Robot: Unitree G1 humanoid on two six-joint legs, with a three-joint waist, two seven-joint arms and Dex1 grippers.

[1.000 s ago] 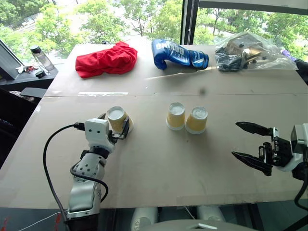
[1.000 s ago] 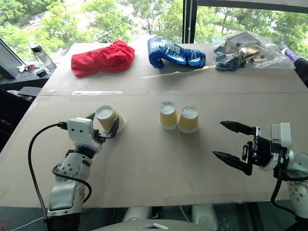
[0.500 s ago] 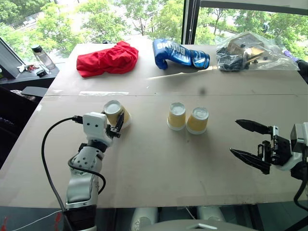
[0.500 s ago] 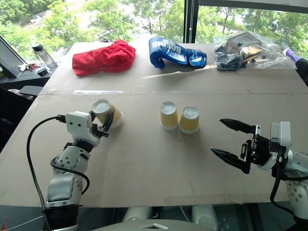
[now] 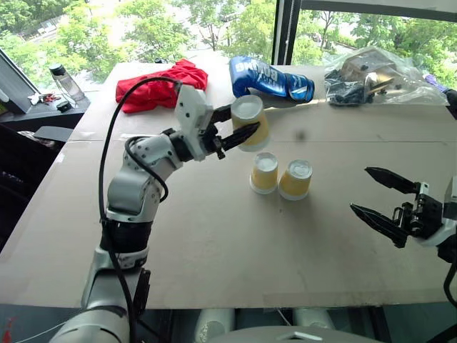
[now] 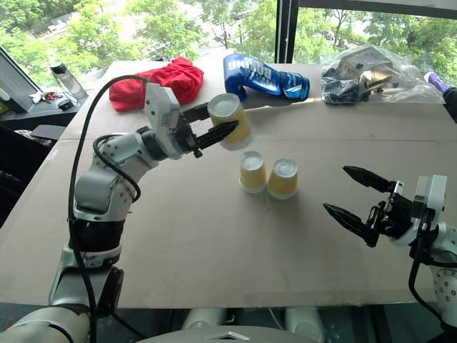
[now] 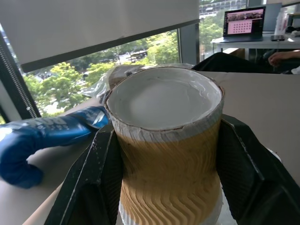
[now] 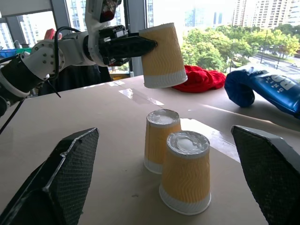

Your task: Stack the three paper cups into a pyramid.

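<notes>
The third paper cup [image 5: 250,121] is pinched upside-down by the left gripper [image 5: 239,130], held in the air just behind the two base cups [image 5: 280,176], which stand touching on the table [image 5: 214,243]. The carry-over step appears in hand; next, centring above their seam and lowering is called for. The right gripper [image 5: 378,200] is spread, well apart from the base cups.

upper-floor office: big windows [image 5: 214,21], laptop [image 7: 244,22] on desk

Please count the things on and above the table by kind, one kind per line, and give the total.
Paper cups: 3, one held in the air by the left gripper, two standing upside down on the table
Red cloth: 1
Blue boxing glove: 1
Clear plastic bag: 1
Total: 6
</notes>
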